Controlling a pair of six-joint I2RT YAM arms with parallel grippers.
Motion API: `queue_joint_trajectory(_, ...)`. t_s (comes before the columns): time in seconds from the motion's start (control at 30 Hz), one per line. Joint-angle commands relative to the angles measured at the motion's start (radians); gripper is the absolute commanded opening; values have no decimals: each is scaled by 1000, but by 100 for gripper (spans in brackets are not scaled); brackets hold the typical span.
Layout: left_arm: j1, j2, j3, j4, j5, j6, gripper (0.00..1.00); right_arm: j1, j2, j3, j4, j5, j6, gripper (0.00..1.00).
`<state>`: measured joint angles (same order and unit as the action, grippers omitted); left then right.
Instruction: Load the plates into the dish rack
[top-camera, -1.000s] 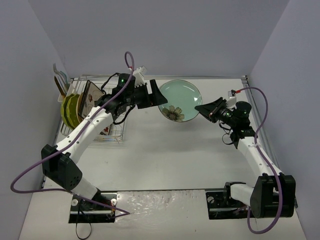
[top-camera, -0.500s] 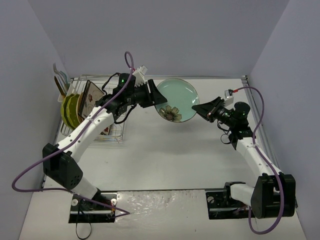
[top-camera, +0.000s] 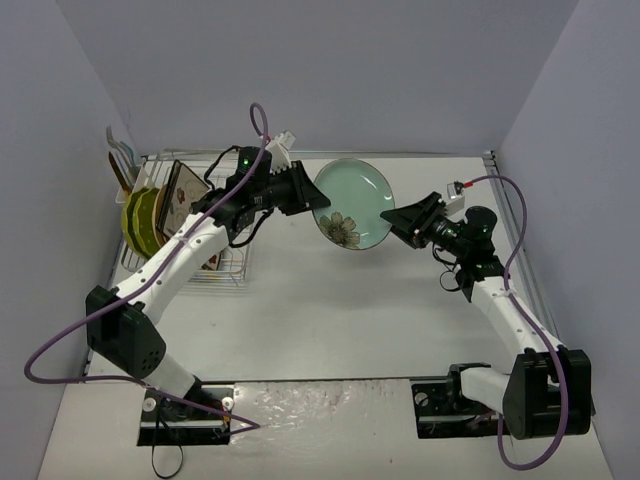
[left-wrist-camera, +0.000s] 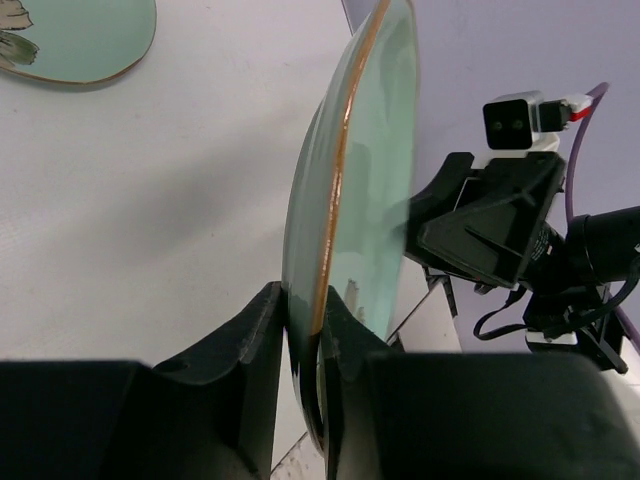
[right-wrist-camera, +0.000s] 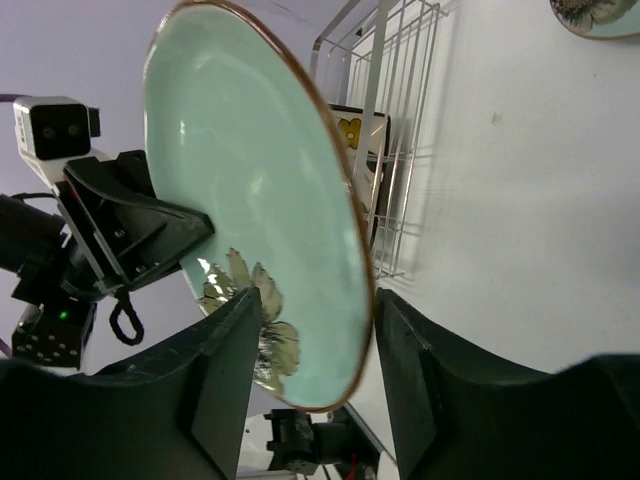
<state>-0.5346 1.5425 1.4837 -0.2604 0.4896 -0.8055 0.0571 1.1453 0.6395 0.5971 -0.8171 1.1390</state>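
**Item: pale teal plate held in the air between two grippers**

- Pale teal plate (top-camera: 355, 200): round, dark flower near its lower rim, thin brown edge. It is held tilted above the bench (top-camera: 330, 310), at about 12 to 1 o'clock from the bench centre in the top view. It is outside the dish rack.
- Left gripper (top-camera: 312, 192): at the plate's 9 o'clock rim. The left wrist view shows its two fingers pressed onto the rim from both faces, pinching the plate edge-on.
- Right gripper (top-camera: 392, 220): at the plate's 3 to 4 o'clock rim. In the right wrist view its fingers are spread wide with the rim lying between them. Whether either finger touches the plate cannot be told.
- Second teal plate (left-wrist-camera: 70, 45): same pattern, lying flat on the bench. It shows at the top left corner of the left wrist view.
- Dish rack (top-camera: 228, 268): silver wire, at 9 to 10 o'clock on the bench, well apart from the held plate.
  - White utensil holder (top-camera: 118, 160): at the rack's far-left end.
  - Lime-green plates (top-camera: 140, 222): standing on edge in the rack.
  - Square floral plate (top-camera: 183, 195): dark-rimmed, standing just beside the green ones and leaning.
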Motion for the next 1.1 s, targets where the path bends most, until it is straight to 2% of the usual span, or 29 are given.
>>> queue_joint_trajectory(0.0, -1, -62, 30, 41, -7, 63, 0, 12, -68, 83, -93, 16, -158, 72)
queue_joint_trajectory(0.13, 15, -90, 64, -49, -59, 133, 0, 6, -70, 119, -225, 50, -309, 86)
queue_joint_trajectory(0.27, 74, -123, 101, -194, -141, 223, 0, -9, -61, 151, -296, 41, -382, 94)
queue_joint_trajectory(0.6, 237, -173, 256, -558, -580, 563, 0, -19, -10, 197, -344, 57, -434, 100)
queue_joint_trajectory(0.77, 280, -143, 311, -616, -718, 650, 0, -19, 9, 193, -346, 65, -436, 100)
queue_joint_trajectory(1.07, 297, -59, 331, -606, -829, 737, 0, -19, 21, 185, -349, 82, -438, 100)
